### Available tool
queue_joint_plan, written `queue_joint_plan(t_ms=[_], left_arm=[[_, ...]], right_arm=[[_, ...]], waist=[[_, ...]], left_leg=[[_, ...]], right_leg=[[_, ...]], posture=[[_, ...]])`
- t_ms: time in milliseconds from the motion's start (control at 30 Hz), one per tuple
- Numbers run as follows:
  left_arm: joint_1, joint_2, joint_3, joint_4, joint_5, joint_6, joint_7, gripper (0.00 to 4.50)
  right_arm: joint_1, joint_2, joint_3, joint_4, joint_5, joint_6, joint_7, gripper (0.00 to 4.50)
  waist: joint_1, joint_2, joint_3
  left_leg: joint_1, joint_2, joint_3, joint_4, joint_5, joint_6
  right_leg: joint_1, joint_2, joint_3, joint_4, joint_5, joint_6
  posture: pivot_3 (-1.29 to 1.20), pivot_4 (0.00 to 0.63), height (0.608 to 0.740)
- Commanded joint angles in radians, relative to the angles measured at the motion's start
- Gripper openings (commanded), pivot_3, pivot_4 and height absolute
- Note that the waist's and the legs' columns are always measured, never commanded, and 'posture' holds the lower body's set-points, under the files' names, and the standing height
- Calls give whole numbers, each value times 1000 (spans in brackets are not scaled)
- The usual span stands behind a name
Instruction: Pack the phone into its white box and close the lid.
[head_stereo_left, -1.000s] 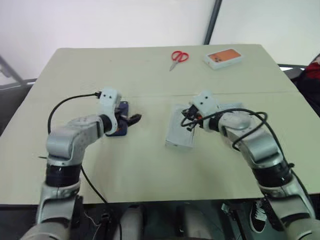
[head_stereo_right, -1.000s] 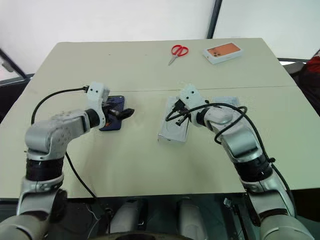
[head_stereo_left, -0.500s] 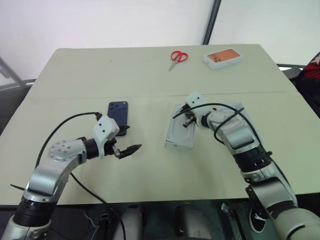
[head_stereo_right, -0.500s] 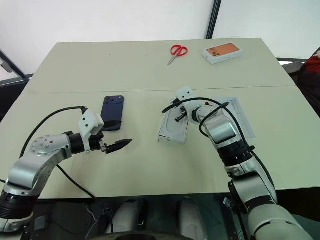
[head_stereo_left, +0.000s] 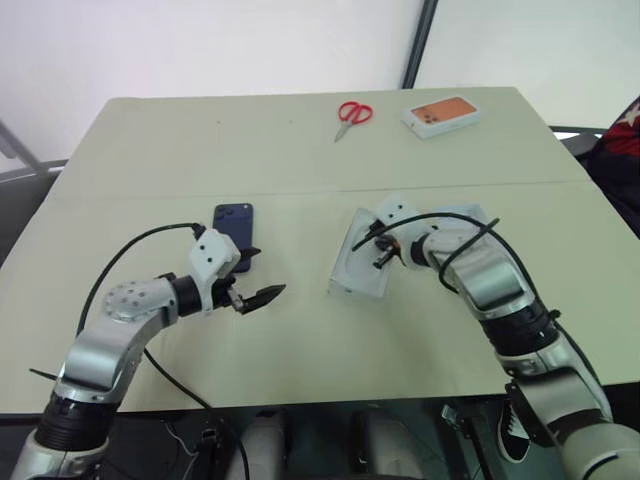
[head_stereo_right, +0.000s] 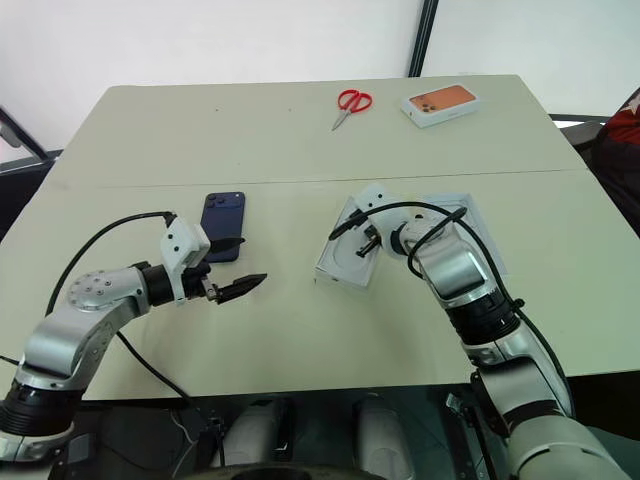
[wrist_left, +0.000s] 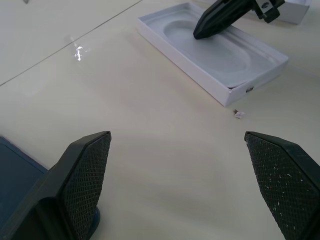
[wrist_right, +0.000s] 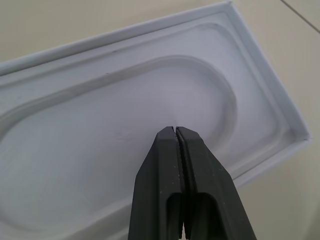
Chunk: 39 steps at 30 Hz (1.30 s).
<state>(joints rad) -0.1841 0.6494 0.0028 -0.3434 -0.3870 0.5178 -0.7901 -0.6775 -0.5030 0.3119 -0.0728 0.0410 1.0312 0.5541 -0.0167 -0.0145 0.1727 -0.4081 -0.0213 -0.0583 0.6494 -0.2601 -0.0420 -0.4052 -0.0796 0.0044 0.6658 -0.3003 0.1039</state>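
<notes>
Right hand (wrist_right: 178, 131), pinched shut and empty, dips into the oval-recessed white insert (head_stereo_left: 352, 268). Left hand (head_stereo_left: 262, 296), spread wide and empty, hovers over the desk (head_stereo_left: 300, 180) near the dark navy phone (head_stereo_left: 233, 220), lying flat. Red scissors (head_stereo_left: 351, 115) and an orange-printed box (head_stereo_left: 441, 114) sit far behind.

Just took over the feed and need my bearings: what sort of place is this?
Probably a lab or test room: a plain beige table set against bare white wall panels, holding only a few props: red scissors, a phone and white phone boxes.
</notes>
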Motion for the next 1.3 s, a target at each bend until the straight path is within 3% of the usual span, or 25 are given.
queue_joint_plan(t_ms=[33,200,267,333,467,667,767,867,1100,1300], left_arm=[[-16,-4,5,-6,8,-22,7,4500],[-12,-9,58,20,9,-22,50,4500],[-9,-9,81,27,0,-16,62,4500],[2,-3,91,23,-4,-18,57,4500],[45,20,83,-15,-6,-33,19,4500],[54,18,77,-34,-7,-32,8,4500],[47,14,73,-32,-6,-31,9,4500],[40,14,69,-29,-5,-32,8,4500],[32,21,79,-16,-6,-31,3,4500],[52,40,122,-9,-16,-29,0,4500]], right_arm=[[-1,-16,3,-59,-8,-49,14,68],[38,-86,-16,-200,47,-183,139,68],[74,-82,-73,-272,172,-125,226,68],[104,-114,-59,-326,199,-117,271,584],[181,-187,0,-402,176,-170,305,2289],[223,-239,53,-369,111,-225,296,2289],[234,-255,65,-366,93,-244,299,1437],[242,-259,71,-368,82,-265,304,67],[248,-263,74,-374,57,-395,331,67],[242,-289,104,-353,69,-543,470,67]], waist=[[0,0,0],[2,0,0],[1,0,0],[2,0,0],[3,0,0],[3,0,0],[4,0,0],[3,0,0],[4,0,0],[2,0,0]], left_leg=[[0,0,0,0,0,0],[0,0,0,0,0,0],[0,0,0,0,0,0],[0,1,-1,0,0,0],[0,0,0,0,0,0],[0,0,-1,0,0,0],[0,0,-1,0,0,0],[0,0,-1,0,0,0],[0,1,-1,0,0,0],[0,1,-1,0,0,0]], right_leg=[[0,0,0,0,0,0],[0,0,0,0,0,0],[0,0,0,0,0,0],[0,0,0,0,0,0],[1,-1,0,-1,0,0],[1,-1,-1,0,0,0],[1,-1,-1,-1,0,0],[1,-1,-1,-1,0,0],[1,0,-1,-1,0,0],[1,0,-1,-1,0,0]], posture=[[0,150,740],[0,150,740],[0,150,740],[0,150,740],[0,150,740],[0,150,740],[0,150,740],[0,150,740],[0,150,740],[0,150,740]])
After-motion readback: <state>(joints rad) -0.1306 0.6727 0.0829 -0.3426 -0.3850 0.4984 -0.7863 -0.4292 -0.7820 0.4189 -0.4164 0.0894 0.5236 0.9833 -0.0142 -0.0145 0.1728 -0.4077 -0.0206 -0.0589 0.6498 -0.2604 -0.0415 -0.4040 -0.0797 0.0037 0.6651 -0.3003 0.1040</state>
